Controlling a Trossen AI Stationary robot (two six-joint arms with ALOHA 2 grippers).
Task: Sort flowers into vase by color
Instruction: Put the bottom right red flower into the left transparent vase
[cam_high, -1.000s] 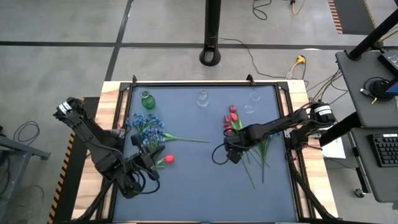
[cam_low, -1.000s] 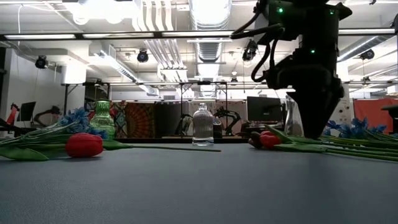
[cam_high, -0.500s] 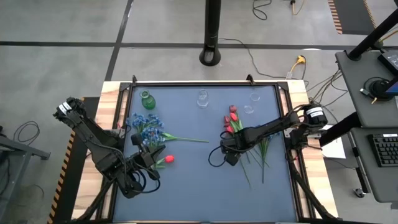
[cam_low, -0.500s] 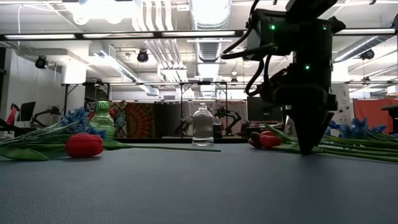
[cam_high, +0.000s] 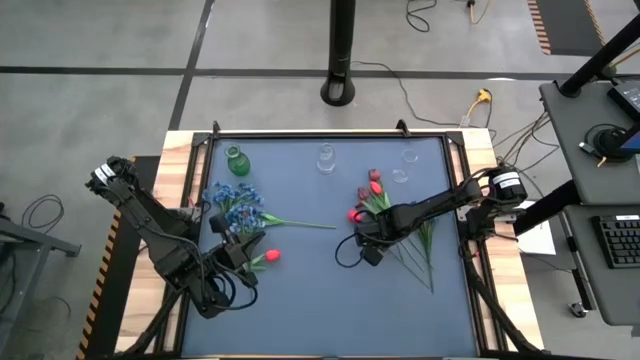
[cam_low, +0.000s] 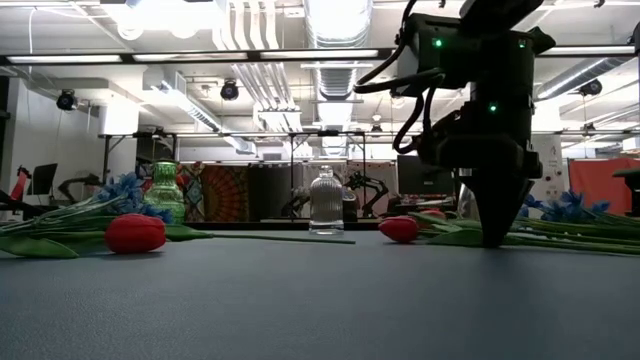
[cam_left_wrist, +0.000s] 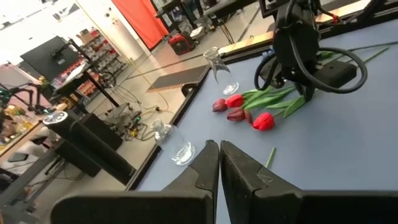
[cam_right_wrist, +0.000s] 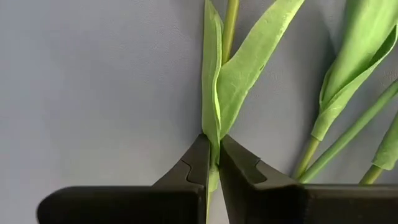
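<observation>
Start at the bench's left edge. The left gripper (cam_high: 240, 252) waits there with its fingers pressed together on nothing, just beside a lone red tulip (cam_high: 271, 256). A bunch of blue flowers (cam_high: 236, 203) lies beyond it, below the green vase (cam_high: 237, 161) near the far-left corner.

At the far edge, centre, stands a clear vase (cam_high: 326, 158); one more clear vase stands toward the far-right corner. You see nothing standing in any of them.

Right of centre, the right gripper (cam_right_wrist: 211, 163) is down at the bench surface, clamped on the leafy stem (cam_right_wrist: 215, 81) of a red tulip (cam_high: 355, 214) at the near edge of the red and maroon pile (cam_high: 375, 188).

Judge the flowers light and limp. Grip low on the stem, not the bud. Expect thin stems to slip or drag their neighbours.
</observation>
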